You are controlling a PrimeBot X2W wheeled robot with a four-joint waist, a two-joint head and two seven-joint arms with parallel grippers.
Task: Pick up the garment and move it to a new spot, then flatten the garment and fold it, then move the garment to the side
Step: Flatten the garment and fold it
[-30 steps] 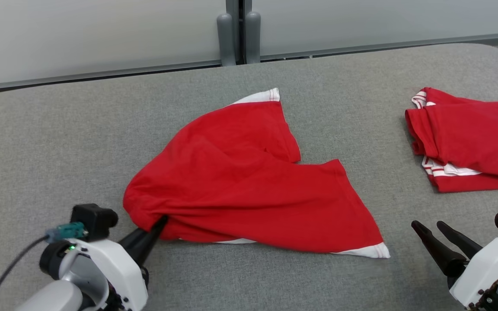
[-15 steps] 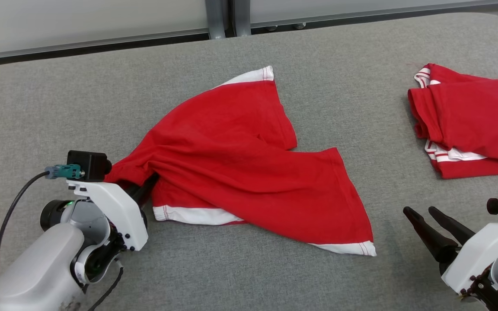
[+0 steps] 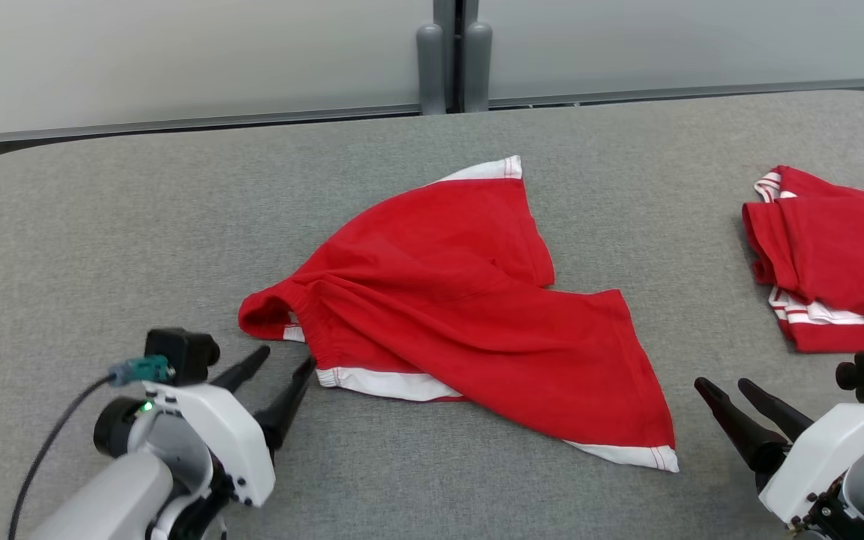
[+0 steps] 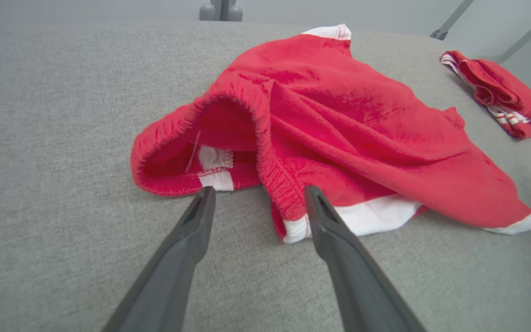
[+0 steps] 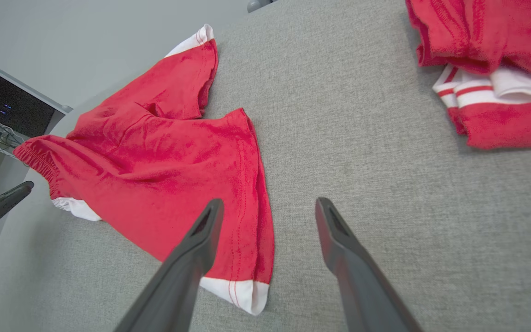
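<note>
A second red garment (image 3: 837,255), folded with white stripes showing, lies at the right edge, well apart from my work. The red shorts (image 3: 462,300) with white trim lie crumpled near the middle of the bench (image 3: 102,225). My left tool (image 3: 286,355) is spread wide and empty, its tips just beside the elastic waistband. My right tool (image 3: 721,384) is also spread wide and empty, near the shorts' lower white hem. The bench is covered in grey fabric. Behind it stand two grey posts (image 3: 454,67) against a pale wall (image 3: 177,60).
</note>
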